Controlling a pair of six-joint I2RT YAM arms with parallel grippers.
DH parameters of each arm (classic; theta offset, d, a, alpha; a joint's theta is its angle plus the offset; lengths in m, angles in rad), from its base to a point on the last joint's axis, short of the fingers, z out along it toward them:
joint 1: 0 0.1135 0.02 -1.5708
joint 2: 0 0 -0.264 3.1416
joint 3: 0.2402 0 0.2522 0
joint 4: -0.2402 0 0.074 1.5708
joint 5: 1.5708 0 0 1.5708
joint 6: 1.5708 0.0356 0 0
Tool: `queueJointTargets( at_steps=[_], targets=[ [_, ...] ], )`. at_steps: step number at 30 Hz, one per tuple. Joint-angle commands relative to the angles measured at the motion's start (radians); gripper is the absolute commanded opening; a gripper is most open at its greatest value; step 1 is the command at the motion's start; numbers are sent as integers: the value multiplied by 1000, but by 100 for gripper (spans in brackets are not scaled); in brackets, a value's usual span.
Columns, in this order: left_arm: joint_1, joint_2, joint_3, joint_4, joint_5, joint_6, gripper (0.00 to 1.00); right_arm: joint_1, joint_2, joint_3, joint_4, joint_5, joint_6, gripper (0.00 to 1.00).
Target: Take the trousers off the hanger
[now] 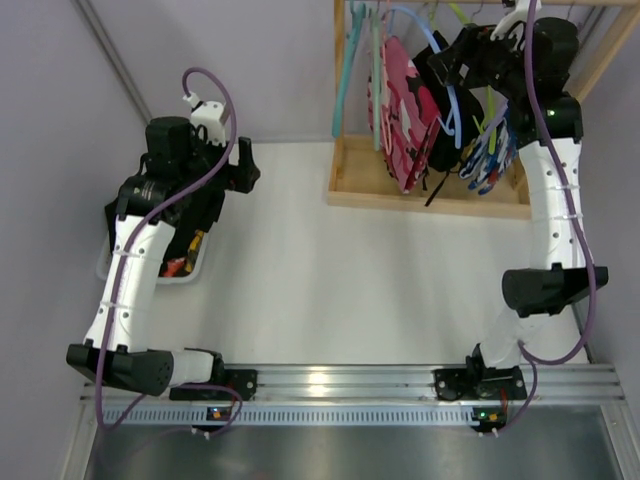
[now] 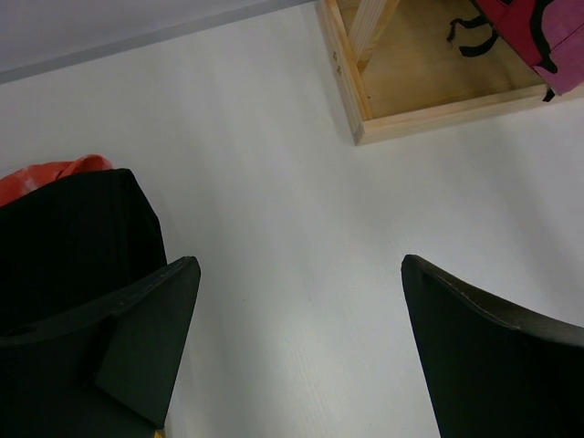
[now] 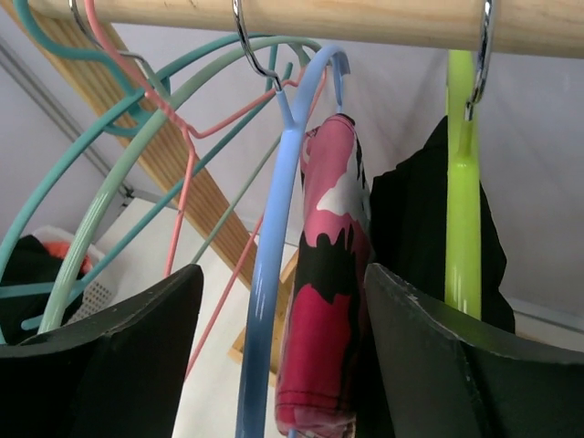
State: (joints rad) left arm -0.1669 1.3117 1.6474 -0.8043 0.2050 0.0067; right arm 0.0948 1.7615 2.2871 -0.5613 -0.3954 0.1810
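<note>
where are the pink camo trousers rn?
Top view, far right: pink camo trousers hang in the wooden rack, left of the black trousers; in the right wrist view, between the right tool's fingers.

- No writing, label, brand, number or sign can be read in any of the three views.
</note>
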Motion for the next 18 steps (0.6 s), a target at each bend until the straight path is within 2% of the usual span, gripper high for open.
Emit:
queueJointTargets(
  at_steps=[1, 7, 12, 18],
  targets=[
    [7, 0, 25, 56, 33, 3, 98, 36, 26, 43, 67, 47, 32, 72],
    [10, 12, 25, 56, 48, -4, 98, 54, 55, 34, 52, 76, 43, 62],
    [10, 24, 20, 57, 54, -4, 98, 75, 73, 35, 55, 81, 34, 58],
    [10, 26, 14, 56, 51, -4, 98, 95, 98, 43, 63, 86, 29, 47]
  ],
)
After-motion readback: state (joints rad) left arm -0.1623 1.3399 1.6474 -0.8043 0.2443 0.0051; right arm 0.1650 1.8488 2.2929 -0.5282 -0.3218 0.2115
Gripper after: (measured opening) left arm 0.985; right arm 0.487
